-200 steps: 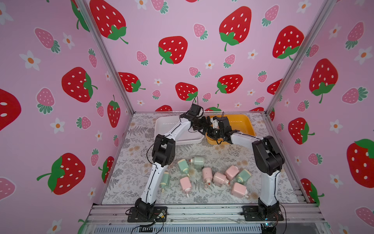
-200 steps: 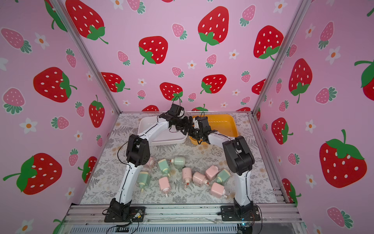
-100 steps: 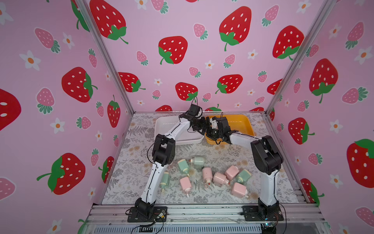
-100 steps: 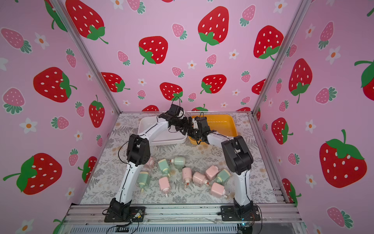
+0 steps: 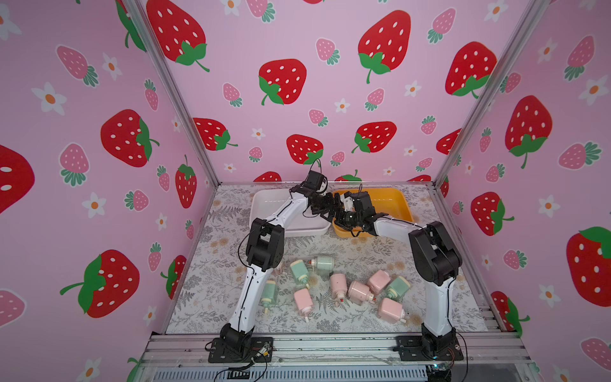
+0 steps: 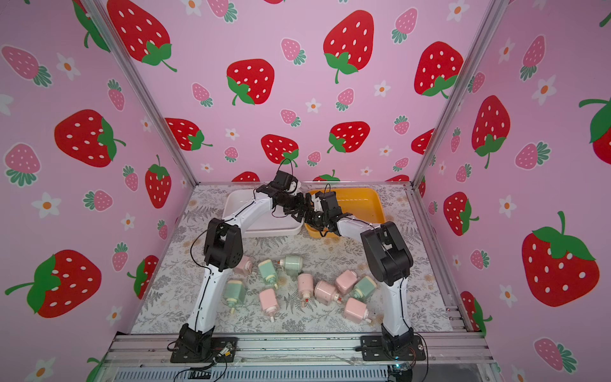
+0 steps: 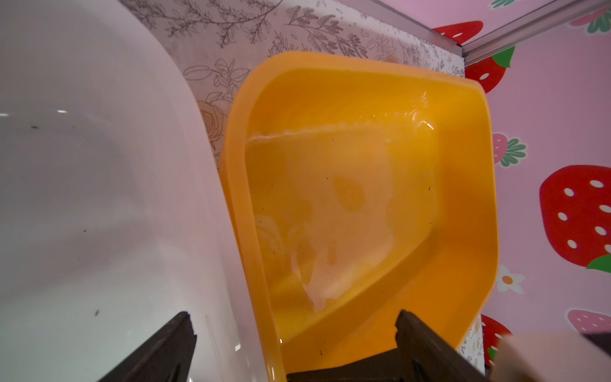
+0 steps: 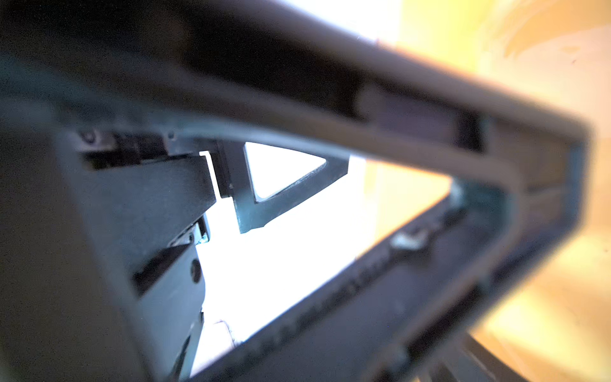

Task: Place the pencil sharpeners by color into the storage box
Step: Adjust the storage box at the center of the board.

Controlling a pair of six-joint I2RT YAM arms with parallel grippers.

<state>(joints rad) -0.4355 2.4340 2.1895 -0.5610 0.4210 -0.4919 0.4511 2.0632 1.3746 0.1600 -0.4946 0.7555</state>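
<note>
— Sharpeners point(image 5: 337, 284) lie loose on the mat point(image 5: 380, 251), well behind both grippers, none in either bin. Where are the hands?
— Left gripper point(image 7: 293, 314) hangs spread wide and empty, the white bin point(image 7: 99, 198) below one jaw, the yellow bin point(image 7: 363, 198) below the other. Right gripper point(image 5: 337, 206) is spread too, right beside my left one; touching or not, I cannot tell.
— Your worry?
— Jaws snagging as I pull them apart, since my right wrist view is blocked and blurred. Later, wide jaws may knock neighbours in that tight cluster, or I grab the wrong colour.
</note>
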